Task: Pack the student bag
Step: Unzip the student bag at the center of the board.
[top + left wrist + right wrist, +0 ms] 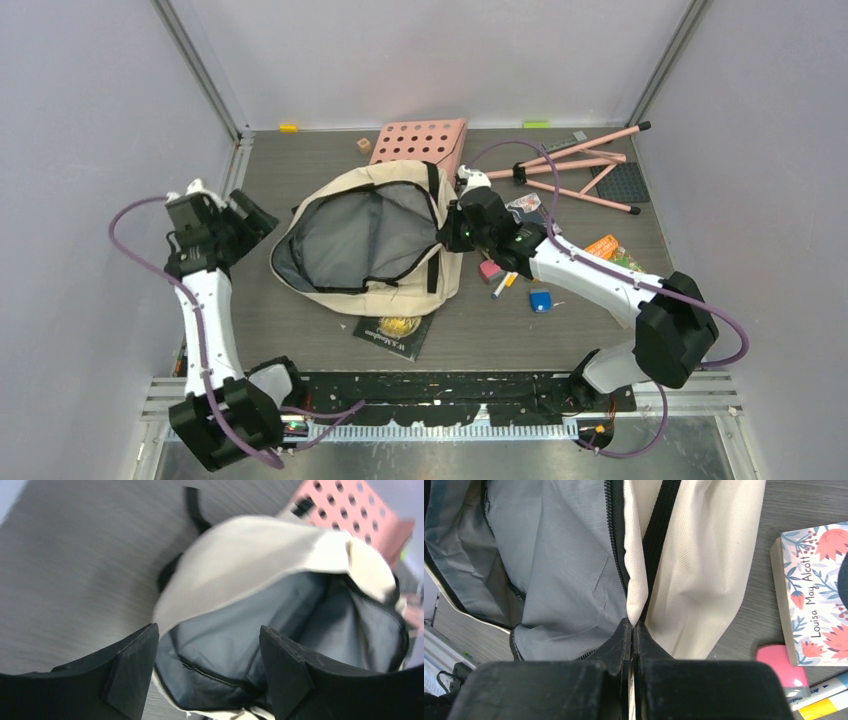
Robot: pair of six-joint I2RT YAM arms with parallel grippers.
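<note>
Bag point(360, 240): lying mid-table, gaping. Right gripper point(633, 626): pinching shut on its right rim, apparently propping the mouth wide. Left gripper point(207, 637): hovering left, spread, empty.

item: backpack point(372, 182) | look: large, cream fabric, black straps and zipper trim, grey lining | state: unzipped, mouth gaping wide, lining exposed, right rim pinched into a raised fold | pose: lying slumped, opening facing up | place: middle of the table point(300, 160)
</note>
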